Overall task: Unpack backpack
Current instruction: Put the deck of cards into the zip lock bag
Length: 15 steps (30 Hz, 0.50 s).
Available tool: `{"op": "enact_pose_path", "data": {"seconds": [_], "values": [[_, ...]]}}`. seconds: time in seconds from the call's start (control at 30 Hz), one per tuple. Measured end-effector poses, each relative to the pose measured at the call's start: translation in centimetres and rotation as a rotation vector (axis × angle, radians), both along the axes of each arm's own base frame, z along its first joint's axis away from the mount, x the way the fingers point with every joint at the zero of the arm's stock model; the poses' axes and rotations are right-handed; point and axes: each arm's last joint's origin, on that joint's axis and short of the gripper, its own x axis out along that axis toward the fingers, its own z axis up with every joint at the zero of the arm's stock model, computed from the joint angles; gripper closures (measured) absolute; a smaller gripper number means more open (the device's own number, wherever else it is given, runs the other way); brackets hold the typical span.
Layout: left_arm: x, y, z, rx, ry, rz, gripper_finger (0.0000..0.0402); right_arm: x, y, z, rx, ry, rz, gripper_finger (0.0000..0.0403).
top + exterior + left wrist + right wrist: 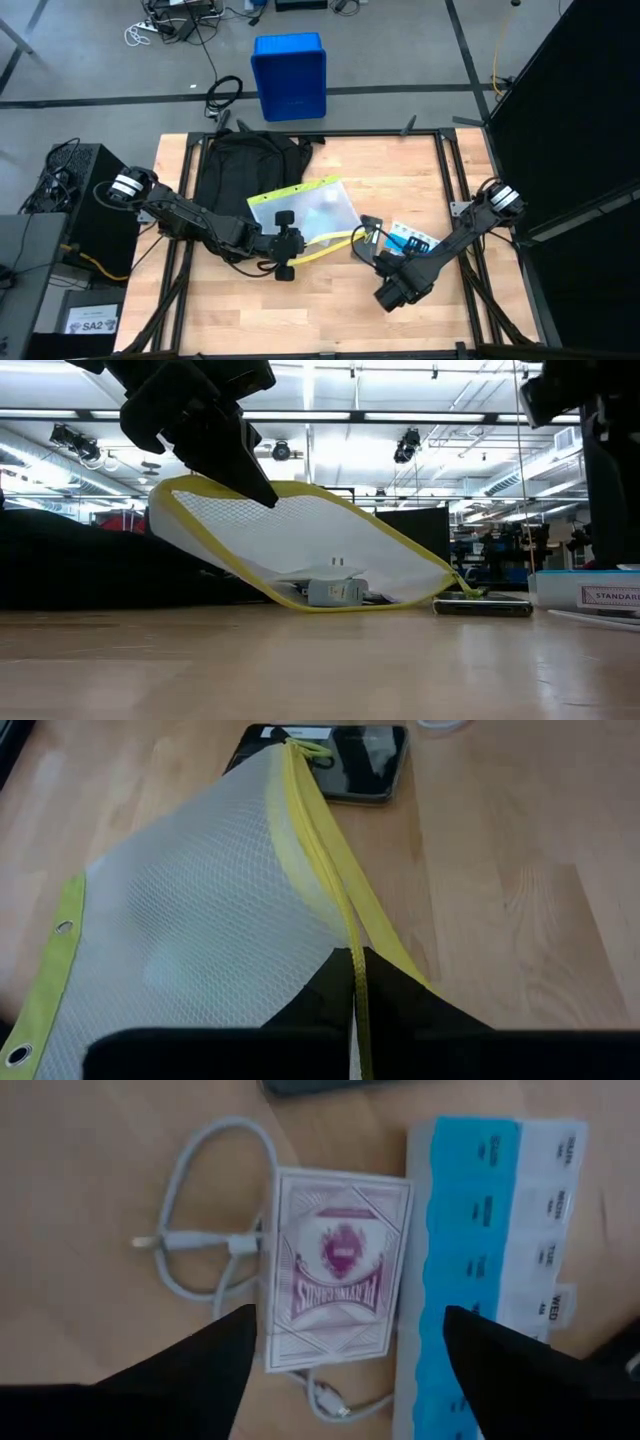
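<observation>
High view: left gripper [287,243] pinches shut on a yellow-edged mesh pouch [305,208] beside the backpack [240,165]; right gripper [345,1342] hovers spread wide over a card box [337,1270].

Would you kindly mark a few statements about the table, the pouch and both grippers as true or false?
1. The left gripper is shut on the yellow-edged mesh pouch. True.
2. The right gripper grips the pink card box. False: it is open above the box.
3. The black fabric backpack lies on the wooden table. True.
4. The blue-and-white weekly pill organiser sits inside the pouch. False: it lies on the table beside the card box.
</observation>
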Motion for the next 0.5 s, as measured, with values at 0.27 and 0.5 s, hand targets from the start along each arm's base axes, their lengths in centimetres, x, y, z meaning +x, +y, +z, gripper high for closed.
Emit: {"op": "enact_pose_path", "data": {"seconds": [0.27,0.5], "values": [[0.0,0.0,0.0,0.0,-0.001,0.0,0.0402,-1.7,-1.7,4.1,0.037,-0.249,-0.001,0.0107],[0.0,0.0,0.0,-0.005,0.002,-0.005,0.0402,-4.7,-4.4,3.1,0.221,-0.455,-0.132,0.0128]]}}
